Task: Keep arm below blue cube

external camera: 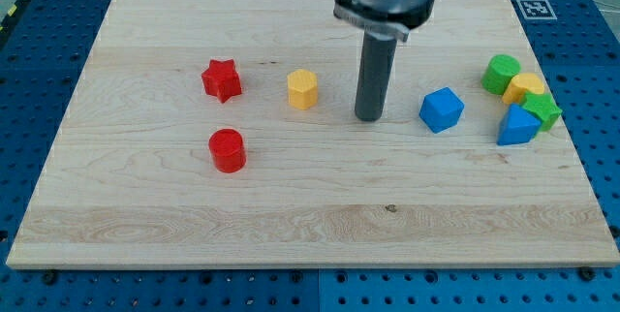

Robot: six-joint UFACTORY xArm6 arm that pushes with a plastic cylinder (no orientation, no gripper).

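The blue cube [442, 109] sits on the wooden board [291, 215], right of centre. My tip [368, 117] rests on the board to the cube's left, about a block's width away from it and level with its lower half. The dark rod rises straight up from the tip to the arm's grey head at the view's top. The tip touches no block.
A yellow hexagonal block [302, 89] lies left of the tip. A red star [221, 79] and a red cylinder [228, 150] lie further left. At the right edge cluster a green cylinder [501, 73], a yellow block [525, 88], a green star [542, 110] and a blue triangular block [516, 127].
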